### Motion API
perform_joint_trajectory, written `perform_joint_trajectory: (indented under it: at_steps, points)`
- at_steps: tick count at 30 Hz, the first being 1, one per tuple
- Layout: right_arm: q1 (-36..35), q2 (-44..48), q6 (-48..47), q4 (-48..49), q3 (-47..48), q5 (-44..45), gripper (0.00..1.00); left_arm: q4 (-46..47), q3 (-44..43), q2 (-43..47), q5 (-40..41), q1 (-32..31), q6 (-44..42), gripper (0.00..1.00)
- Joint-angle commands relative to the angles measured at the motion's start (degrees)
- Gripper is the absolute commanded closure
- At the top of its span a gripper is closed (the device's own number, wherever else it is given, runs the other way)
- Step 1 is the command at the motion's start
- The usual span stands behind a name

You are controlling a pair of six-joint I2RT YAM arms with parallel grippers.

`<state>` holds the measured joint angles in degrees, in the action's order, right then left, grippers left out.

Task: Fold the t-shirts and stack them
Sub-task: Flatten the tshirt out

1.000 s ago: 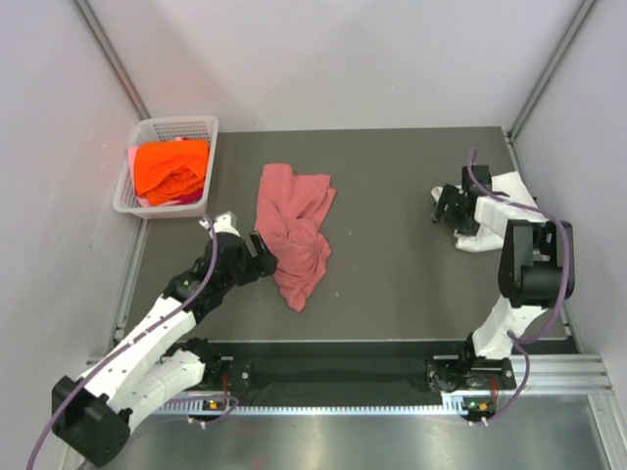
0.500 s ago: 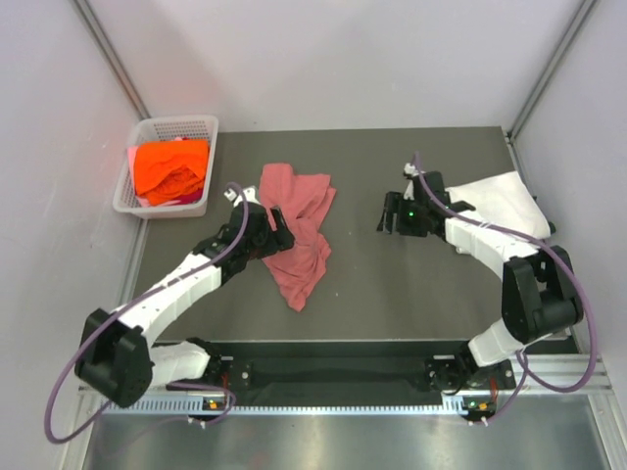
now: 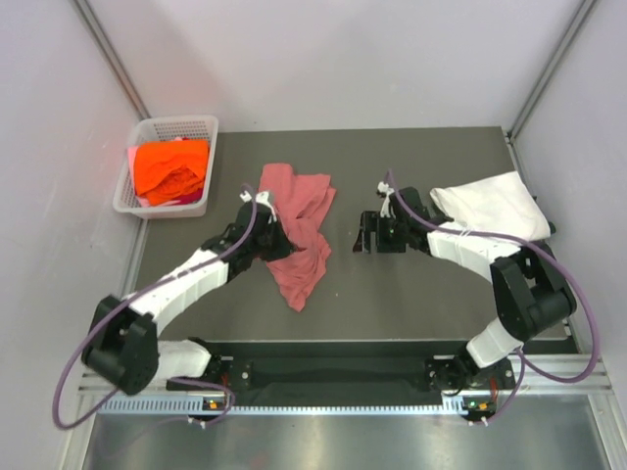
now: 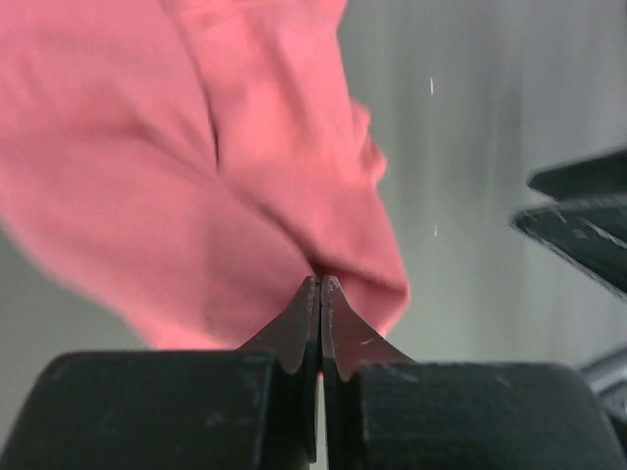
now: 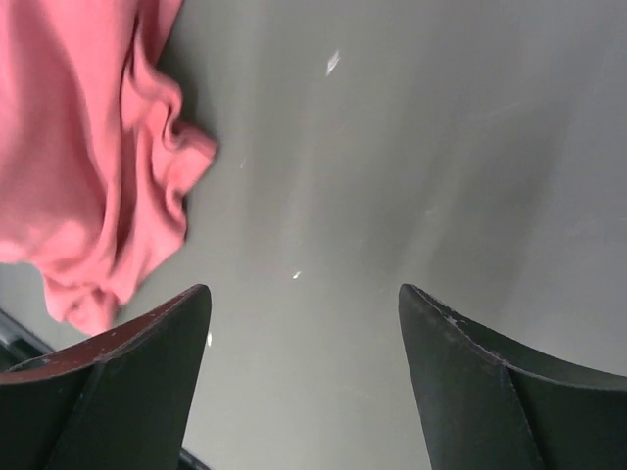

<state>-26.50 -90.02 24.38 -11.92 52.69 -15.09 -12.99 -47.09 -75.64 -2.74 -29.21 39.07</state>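
Observation:
A crumpled pink-red t-shirt [image 3: 302, 196] lies at the table's middle left. My left gripper [image 3: 278, 239] sits over its left side. In the left wrist view the jaws are shut, and their tips [image 4: 321, 280] hover above the pink cloth [image 4: 196, 147]. My right gripper [image 3: 367, 235] stands open just right of the shirt, over bare table. The right wrist view shows nothing between its fingers [image 5: 304, 290], with the pink shirt [image 5: 78, 147] at upper left. A white t-shirt [image 3: 490, 204] lies at the right. An orange t-shirt [image 3: 171, 168] fills the basket.
A white mesh basket [image 3: 182, 122] stands at the table's back left corner, against the left wall. Grey walls close in the left, back and right sides. A dark rail runs along the table's near edge [image 3: 333, 372].
My left gripper moved right over the pink shirt and shut above it. The right arm swung left from the white shirt toward the pink one, with its jaws a little wider.

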Motion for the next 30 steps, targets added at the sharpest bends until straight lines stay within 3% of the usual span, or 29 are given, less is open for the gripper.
perform_joint_trajectory:
  at_steps: [1,4,7,8,9,13,15,17,18,23,28,30]
  points:
    - [-4.68,1.77,0.67,2.08,-1.27,-0.99,0.22,-2.98,4.01,11.01,-3.58,-0.32,-0.48,1.00]
    - [-10.47,0.73,0.93,1.29,0.66,2.42,0.14,-9.56,5.34,19.98,-3.32,-0.32,-1.54,1.00]
    - [-13.39,-2.26,3.91,1.46,3.91,5.59,0.16,-17.72,4.74,24.74,-1.66,-0.23,-2.15,1.00]
    - [-14.01,-3.49,4.70,2.51,4.87,7.43,0.17,-21.25,4.03,25.70,0.26,-0.23,-0.24,1.00]
    - [-14.71,-4.02,6.10,2.61,5.58,9.10,0.19,-23.37,3.94,28.76,7.85,-0.32,1.43,1.00]
    - [-19.63,-9.62,7.70,1.29,11.89,16.74,0.24,-18.67,12.43,40.55,14.35,-0.23,4.52,1.00]
    - [-20.43,-12.36,7.96,-0.28,14.36,17.37,0.28,-17.95,13.43,41.62,13.64,-0.23,4.88,0.92]
    - [-21.40,-15.69,8.14,-0.47,16.73,17.73,0.37,-17.94,12.47,39.96,12.76,-0.14,4.62,0.85]
    - [-21.49,-16.67,8.49,-0.30,17.10,17.64,0.39,-18.64,11.85,37.43,12.76,-0.23,4.26,0.76]
    - [-22.98,-21.86,9.54,0.76,19.29,15.36,0.62,-17.51,8.60,32.14,12.94,-0.14,1.98,0.74]
    - [-23.16,-19.25,9.28,-1.16,17.90,16.14,1.00,-16.63,5.26,27.21,12.23,0.21,1.54,0.74]
    - [-23.07,-15.91,8.84,-2.66,15.97,21.22,1.00,-15.93,5.17,26.24,12.24,0.38,1.62,0.73]
